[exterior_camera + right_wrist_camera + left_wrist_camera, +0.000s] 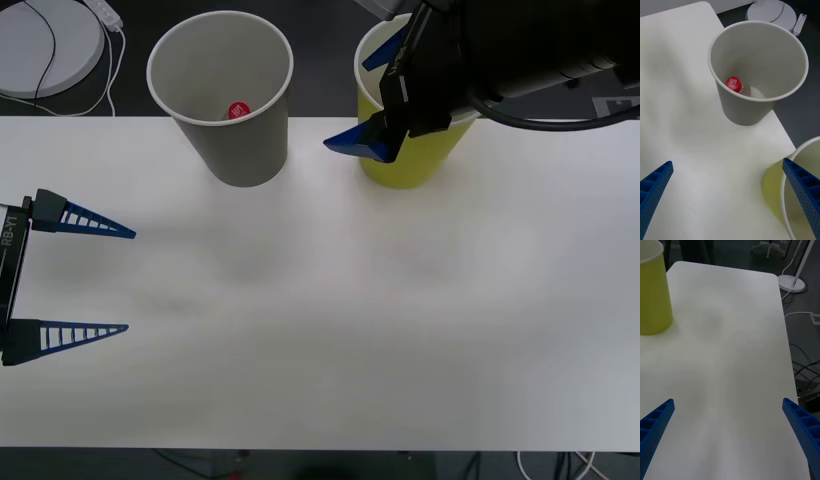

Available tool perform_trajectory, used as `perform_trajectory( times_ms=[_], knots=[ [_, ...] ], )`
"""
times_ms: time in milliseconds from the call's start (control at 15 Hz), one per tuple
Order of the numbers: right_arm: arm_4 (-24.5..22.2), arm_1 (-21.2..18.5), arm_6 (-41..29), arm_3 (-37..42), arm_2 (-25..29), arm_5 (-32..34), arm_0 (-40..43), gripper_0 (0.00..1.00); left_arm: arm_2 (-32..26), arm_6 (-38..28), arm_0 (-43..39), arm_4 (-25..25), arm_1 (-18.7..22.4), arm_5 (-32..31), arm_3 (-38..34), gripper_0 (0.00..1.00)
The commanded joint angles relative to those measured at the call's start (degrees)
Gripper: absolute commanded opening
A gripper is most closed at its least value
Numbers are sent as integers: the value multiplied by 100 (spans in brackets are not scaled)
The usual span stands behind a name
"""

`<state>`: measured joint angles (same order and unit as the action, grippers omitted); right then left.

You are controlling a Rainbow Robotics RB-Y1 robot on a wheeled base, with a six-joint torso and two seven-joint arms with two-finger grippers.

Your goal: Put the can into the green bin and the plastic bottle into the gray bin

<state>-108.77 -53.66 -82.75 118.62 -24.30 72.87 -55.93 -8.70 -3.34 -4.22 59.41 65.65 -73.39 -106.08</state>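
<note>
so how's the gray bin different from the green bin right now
The gray bin is gray and holds the plastic bottle; the green bin is yellow-green, with the right gripper open over its rim. Both stand upright on the table, tapered, white inside.

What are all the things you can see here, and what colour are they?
Gray bin: one, gray with white inside, far side of table.
Plastic bottle: one, red cap showing, inside the gray bin.
Green bin: one, yellow-green, far side, beside the gray bin.
Table: one, white.
Round bases: two, white with cables, on the floor beyond the table.
Left gripper: blue fingers, open, over the table's left edge.
Right gripper: blue fingers, open, above the green bin.
</note>
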Motion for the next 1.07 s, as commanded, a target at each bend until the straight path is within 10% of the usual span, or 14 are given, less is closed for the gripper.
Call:
perform_trajectory(
  times_ms=[67,1067],
  knots=[
    [225,-303,198,565,435,-1,619,100,0,0,0,0,0,0,0,100],
    [2273,-1129,3450,1532,3160,-537,4547,100,0,0,0,0,0,0,0,100]
  ],
)
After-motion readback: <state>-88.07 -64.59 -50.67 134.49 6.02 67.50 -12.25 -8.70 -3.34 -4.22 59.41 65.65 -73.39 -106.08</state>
